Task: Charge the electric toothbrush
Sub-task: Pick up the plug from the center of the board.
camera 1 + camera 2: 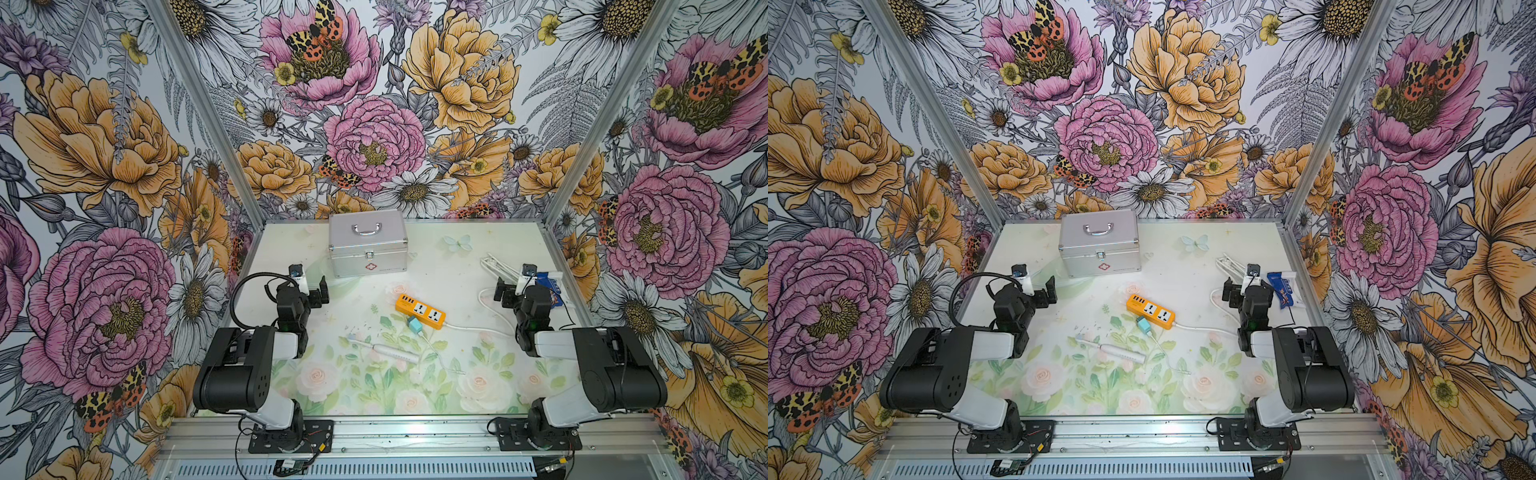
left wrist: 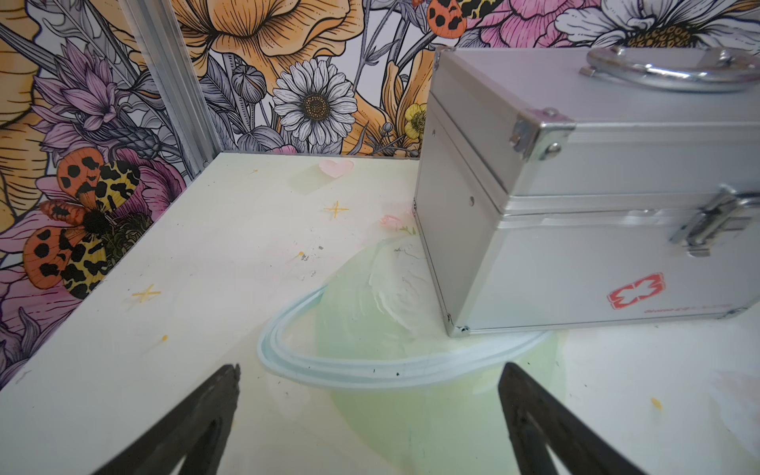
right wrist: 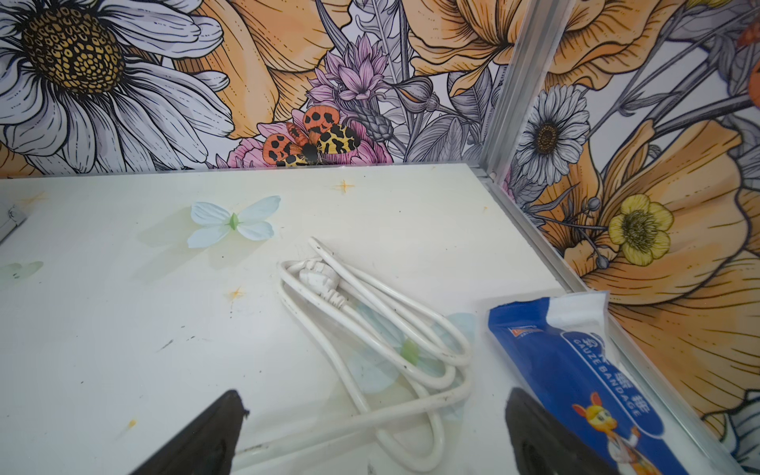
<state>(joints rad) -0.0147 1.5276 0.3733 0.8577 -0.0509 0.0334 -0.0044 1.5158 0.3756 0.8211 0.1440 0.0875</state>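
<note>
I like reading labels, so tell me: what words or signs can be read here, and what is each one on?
"GAUZE BANDAGE": on the blue packet, beside Chinese characters I cannot read.
Red cross sign: on the front of the silver case; the small print under it is blurred.
The power strip and the toothbrush: marks too small to read.

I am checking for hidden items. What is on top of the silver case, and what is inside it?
On top of the silver case only its own metal handle shows, folded flat on the lid. The lid is closed, so the inside cannot be seen.
</note>
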